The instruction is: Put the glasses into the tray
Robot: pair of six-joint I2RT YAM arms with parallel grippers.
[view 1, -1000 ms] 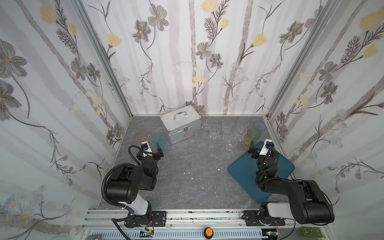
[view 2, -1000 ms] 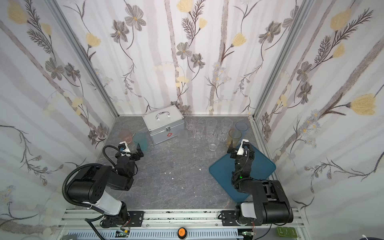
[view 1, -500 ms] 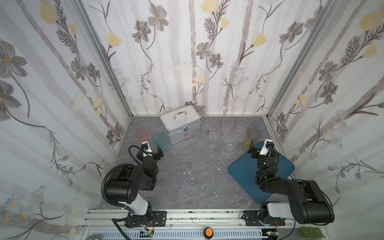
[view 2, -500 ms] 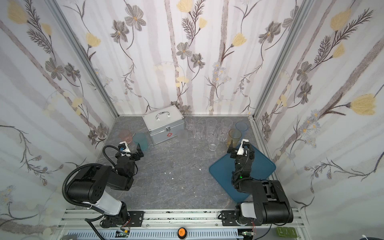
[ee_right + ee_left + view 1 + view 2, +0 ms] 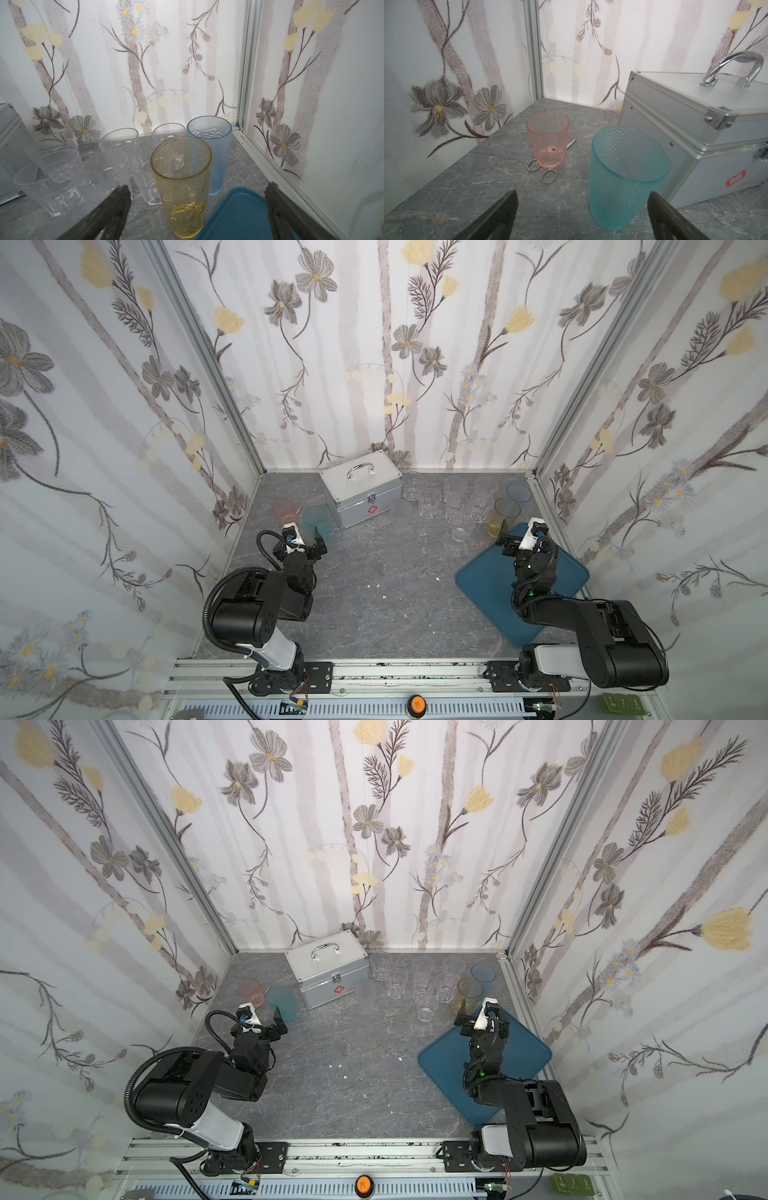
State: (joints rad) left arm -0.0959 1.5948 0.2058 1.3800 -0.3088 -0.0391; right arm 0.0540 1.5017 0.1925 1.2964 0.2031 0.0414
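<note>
None of the glasses point(image 5: 451, 502) is in the tray point(image 5: 482, 585), which lies at the lower right in both top views. Most cluster just above it, and the yellow glass point(image 5: 182, 187) stands by its corner. The teal glass point(image 5: 623, 178) stands at centre left beside the silver case point(image 5: 365, 493). They look light, textured in places and tippy (the tall tinted ones most), so a squeeze across the mid-wall seems safest. Both arms sit folded low. The left end effector point(image 5: 581, 199) gapes wide before the teal glass, and the right end effector point(image 5: 197, 189) gapes wide before the yellow; both are empty.
</note>
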